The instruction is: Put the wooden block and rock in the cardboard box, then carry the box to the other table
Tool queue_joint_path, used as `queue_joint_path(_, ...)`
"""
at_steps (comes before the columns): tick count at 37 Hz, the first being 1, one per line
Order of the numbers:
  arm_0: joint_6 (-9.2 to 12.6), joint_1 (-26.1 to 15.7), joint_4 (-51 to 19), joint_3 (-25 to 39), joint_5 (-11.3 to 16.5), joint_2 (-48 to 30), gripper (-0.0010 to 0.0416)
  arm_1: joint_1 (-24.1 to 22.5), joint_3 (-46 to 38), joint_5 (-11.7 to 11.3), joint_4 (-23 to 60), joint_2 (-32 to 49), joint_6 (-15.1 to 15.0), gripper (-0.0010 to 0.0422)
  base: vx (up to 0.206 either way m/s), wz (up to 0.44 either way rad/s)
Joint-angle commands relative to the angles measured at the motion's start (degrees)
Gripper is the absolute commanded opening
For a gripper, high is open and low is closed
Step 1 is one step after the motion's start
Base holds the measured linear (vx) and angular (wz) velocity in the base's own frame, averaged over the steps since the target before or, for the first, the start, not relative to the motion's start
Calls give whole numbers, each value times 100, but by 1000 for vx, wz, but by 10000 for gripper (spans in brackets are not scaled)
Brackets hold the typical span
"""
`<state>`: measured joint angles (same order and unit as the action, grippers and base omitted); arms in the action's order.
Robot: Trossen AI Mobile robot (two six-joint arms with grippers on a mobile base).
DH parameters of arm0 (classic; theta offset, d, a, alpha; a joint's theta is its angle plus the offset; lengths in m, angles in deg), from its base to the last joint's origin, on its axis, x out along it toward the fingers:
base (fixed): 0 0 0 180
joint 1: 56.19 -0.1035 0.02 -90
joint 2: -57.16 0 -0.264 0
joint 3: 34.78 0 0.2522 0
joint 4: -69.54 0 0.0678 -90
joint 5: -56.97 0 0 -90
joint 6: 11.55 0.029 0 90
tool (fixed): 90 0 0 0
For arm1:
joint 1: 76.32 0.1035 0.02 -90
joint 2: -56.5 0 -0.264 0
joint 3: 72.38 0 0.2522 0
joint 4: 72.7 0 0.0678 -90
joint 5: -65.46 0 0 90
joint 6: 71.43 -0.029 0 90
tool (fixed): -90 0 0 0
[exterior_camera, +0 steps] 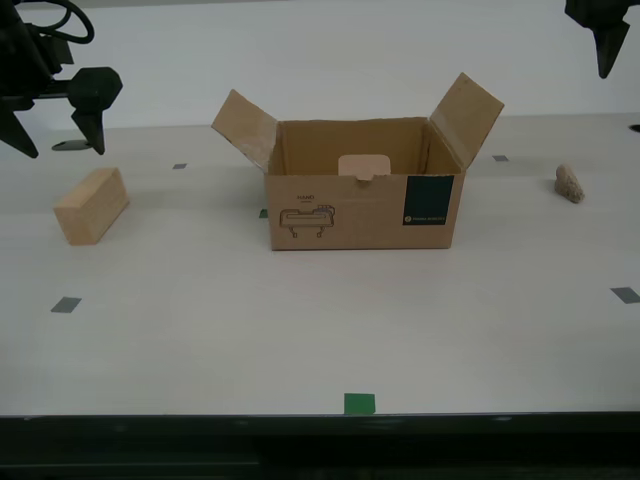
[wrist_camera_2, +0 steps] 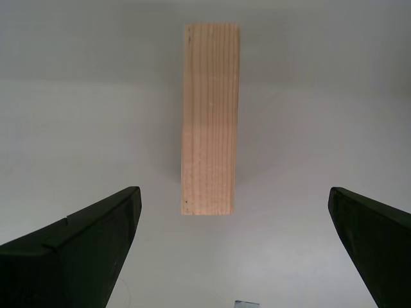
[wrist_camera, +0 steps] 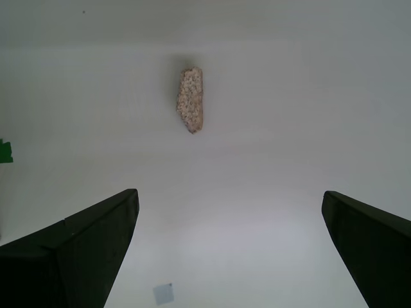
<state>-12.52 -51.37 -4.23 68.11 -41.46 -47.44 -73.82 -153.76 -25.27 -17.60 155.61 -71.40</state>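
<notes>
Hovering spread-jawed: my second gripper [wrist_camera_2: 232, 253] over the rigid, light wooden block [wrist_camera_2: 210, 119], best pinched across its narrow width; my first gripper [wrist_camera: 230, 250] likewise over the rough rock [wrist_camera: 191, 99].

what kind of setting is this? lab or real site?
Likely a lab test bench: a plain pale table with grey and green tape squares, holding only staged props: cardboard box, wooden block and rock.

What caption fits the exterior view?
Open cardboard box on the table, wooden block and rock on opposite sides.
</notes>
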Motion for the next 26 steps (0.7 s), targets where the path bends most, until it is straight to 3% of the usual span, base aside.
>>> queue_joint_path(1, -61, 2, 101, 2, 39, -149, 398, 24, 0, 28, -46, 0, -13, 400, 0, 0)
queue_joint_path(6, -79, 2, 164, 2, 411, -404, 399, 31, 2, 33, -74, 0, -11, 400, 0, 0)
queue_joint_path(26, -374, 2, 986, 2, 411, -1386, 398, 55, 2, 31, -4, 0, -9, 400, 0, 0)
